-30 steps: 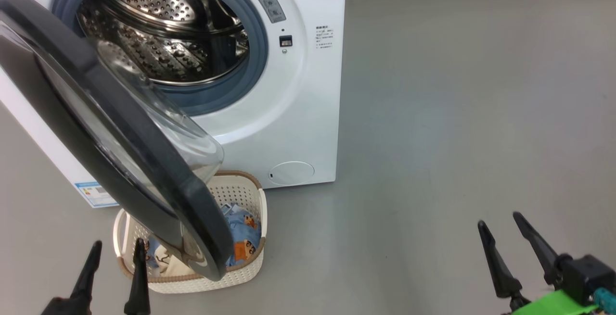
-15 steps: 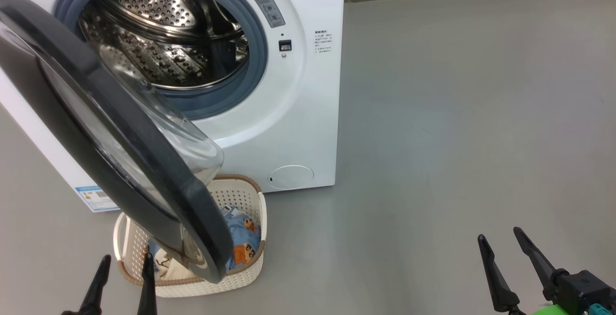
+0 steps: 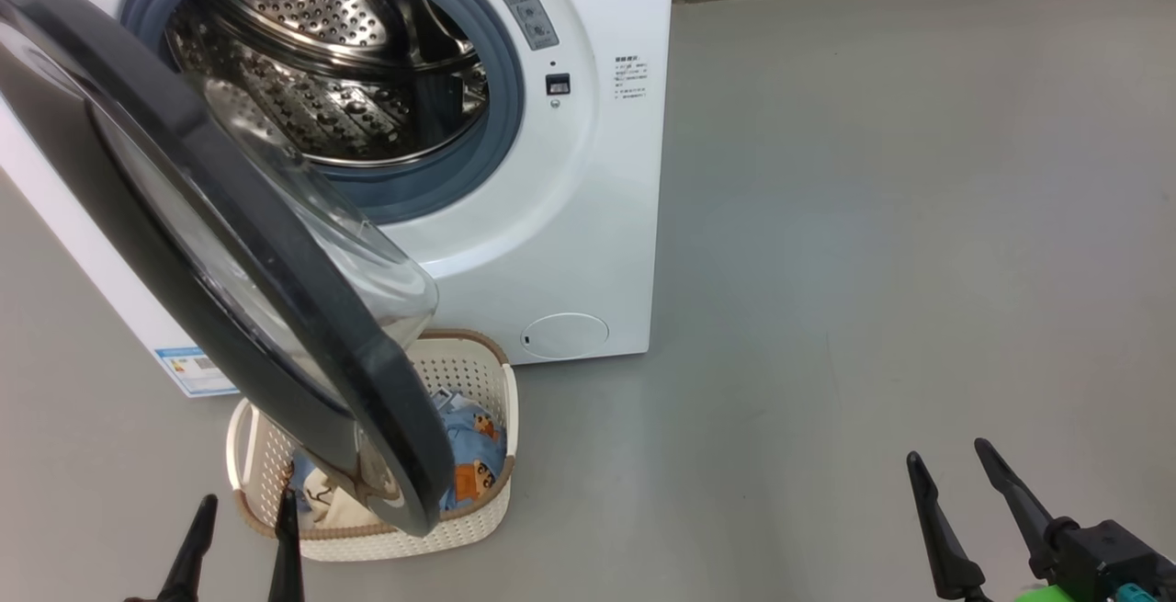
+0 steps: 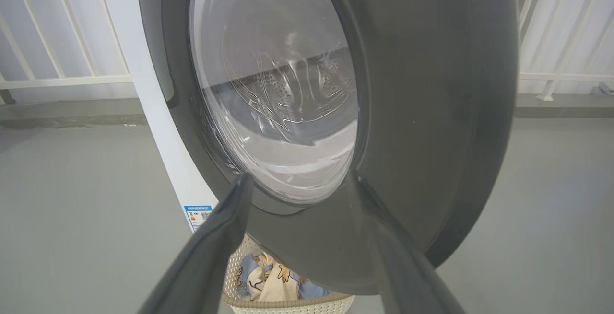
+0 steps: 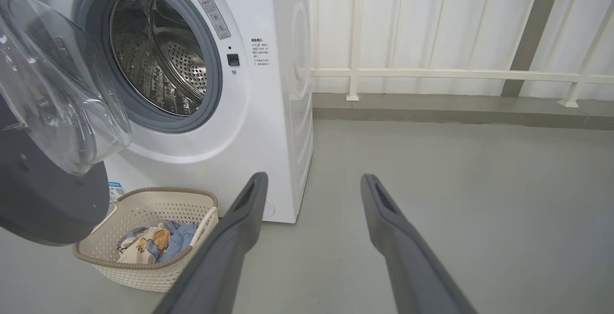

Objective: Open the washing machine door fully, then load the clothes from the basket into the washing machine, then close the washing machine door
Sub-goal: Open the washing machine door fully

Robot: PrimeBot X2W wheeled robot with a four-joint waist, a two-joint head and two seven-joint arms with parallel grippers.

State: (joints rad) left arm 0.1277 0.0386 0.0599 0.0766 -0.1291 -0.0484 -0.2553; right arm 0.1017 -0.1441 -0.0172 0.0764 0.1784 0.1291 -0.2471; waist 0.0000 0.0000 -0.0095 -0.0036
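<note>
**A:** Entry one, lower left of the head view: left gripper [image 3: 246,499], fingers [image 3: 193,542] standing apart, gripping nothing. What is lying ahead of it?

**B:** The washing machine door [image 3: 381,418], hanging half swung, its long axis running from upper left down to lower centre, ending just right of that gripper.

**A:** Entry two, beneath the door?

**B:** The basket [image 3: 478,515], sitting on the floor [image 3: 873,216], with the clothes [image 3: 469,455] lying inside, partly covered by the door.

**A:** Entry three, centre?

**B:** The washing machine [image 3: 588,216], its drum [image 3: 322,78] gaping.

**A:** Entry four, lower right?

**B:** Right gripper [image 3: 946,451], likewise spread and empty, well apart from the door. I am judging the left arm the nearer one for swinging the door wider.
</note>
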